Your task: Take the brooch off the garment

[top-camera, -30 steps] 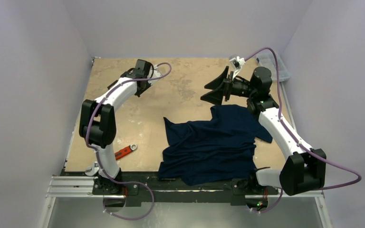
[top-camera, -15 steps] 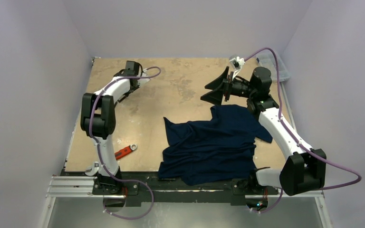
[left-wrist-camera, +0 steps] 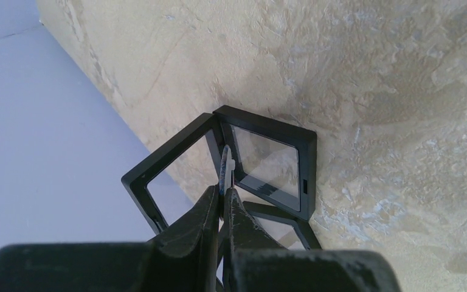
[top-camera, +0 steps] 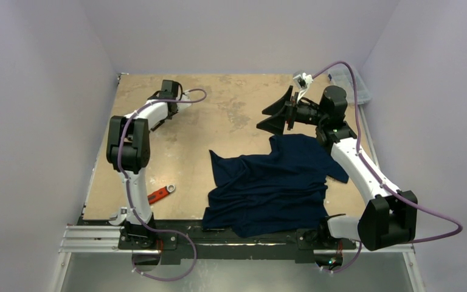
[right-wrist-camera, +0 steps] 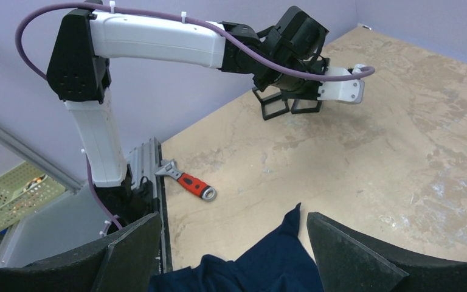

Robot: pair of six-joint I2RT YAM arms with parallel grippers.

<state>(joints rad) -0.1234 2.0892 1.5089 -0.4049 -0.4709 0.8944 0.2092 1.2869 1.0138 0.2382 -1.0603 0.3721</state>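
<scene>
Left arm has drawn back toward the far left corner of the desk, its elbow now folded more tightly than a second ago; the right arm and the cloth have not shifted.

The desk is a tan board, mottled with pale and grey patches, enclosed on three sides by plain lavender walls. A metal rail runs along its near edge, where both arms are bolted.

The left hand hangs over a black-framed clear case that stands open at the far left edge, against the wall. Its fingers are pressed together on a small pale piece, too small to tell whether it is the brooch.

The right hand is raised above the far right part of the desk, fingers spread wide, holding nothing.

The garment, a dark navy T-shirt, lies crumpled on the near right part of the desk, its lower edge reaching the near edge. A red-handled wrench lies near the near left corner, well apart from the cloth.
</scene>
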